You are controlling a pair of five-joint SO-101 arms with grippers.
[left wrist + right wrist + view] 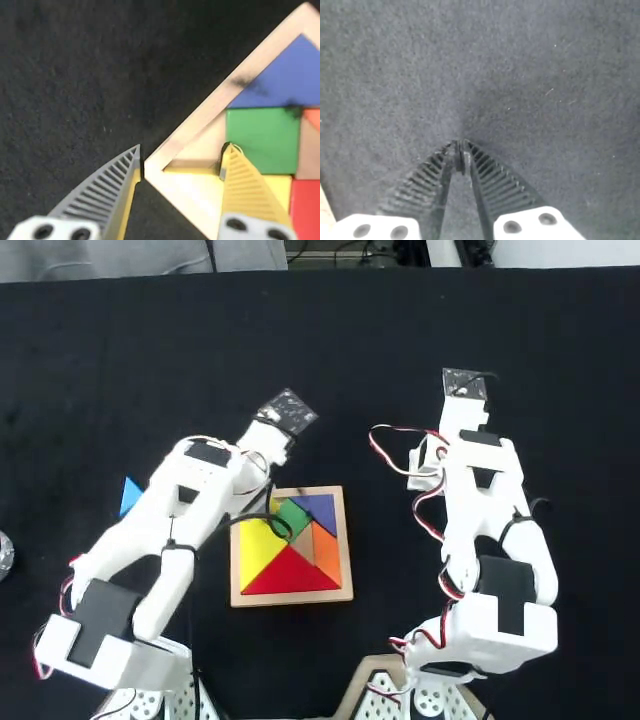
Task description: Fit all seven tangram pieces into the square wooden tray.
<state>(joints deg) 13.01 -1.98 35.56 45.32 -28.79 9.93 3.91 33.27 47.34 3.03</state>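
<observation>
So, most of the job looks done: the square wooden tray (290, 598) is packed with coloured pieces (300, 540), the red piece (290, 575) nearest. A bare gap at its far-left corner is straddled by the left gripper (182, 150), jaws spread. One light blue triangle (130, 495) is parked on the cloth (100, 360), well apart. Farther off, the right gripper (459, 147) is held pressed together.

The tray (290, 597) is set on the surface (400, 330) between the two arms, with fitted pieces (290, 570) laid inside it. The left claw (182, 150) is placed astride the tray's far left corner, one finger inside the rim and one outside. A loose triangular piece (130, 496) is found left of the left arm, well apart from the tray. The right claw (459, 147) is held over the surface.
</observation>
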